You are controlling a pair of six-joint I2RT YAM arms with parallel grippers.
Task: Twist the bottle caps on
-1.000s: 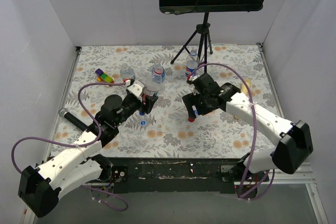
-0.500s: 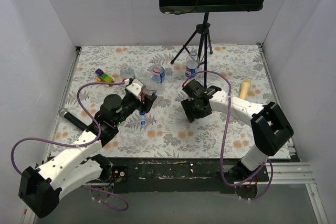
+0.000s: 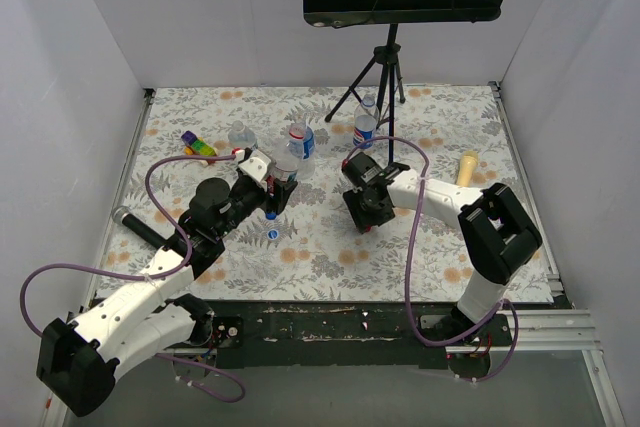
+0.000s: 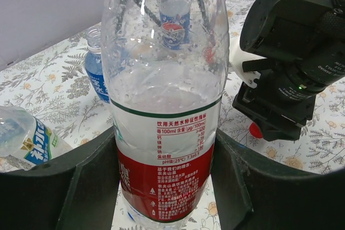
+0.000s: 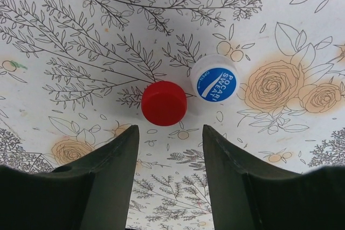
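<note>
Start with the flowery table (image 3: 330, 257). Near its middle, find the big bottle (image 4: 161, 133) with the red label, standing up and squeezed tight on both sides by the left gripper (image 4: 161, 187). Cannot see the bottle's top in the wrist view. Just behind that bottle and to its left, spot a smaller bottle (image 4: 96, 74) with a blue label.

To the right of the big bottle, see the right gripper (image 5: 168, 133) pointing down at the table, partly open and holding nothing. Right of the big bottle too, just past those open fingers, find the red cap (image 5: 164, 103) lying flat. Just beside it, find the blue-and-white cap (image 5: 214, 84).

Most likely time to pick up the red cap. Line the gap up over the red cap first, then go straight down. Slip one finger carefully between the two caps to avoid knocking the blue-and-white one away. Pinch the round sides softly, lift it flat, and carry it left to the big bottle. Hold that bottle firm and straight for the twisting.
</note>
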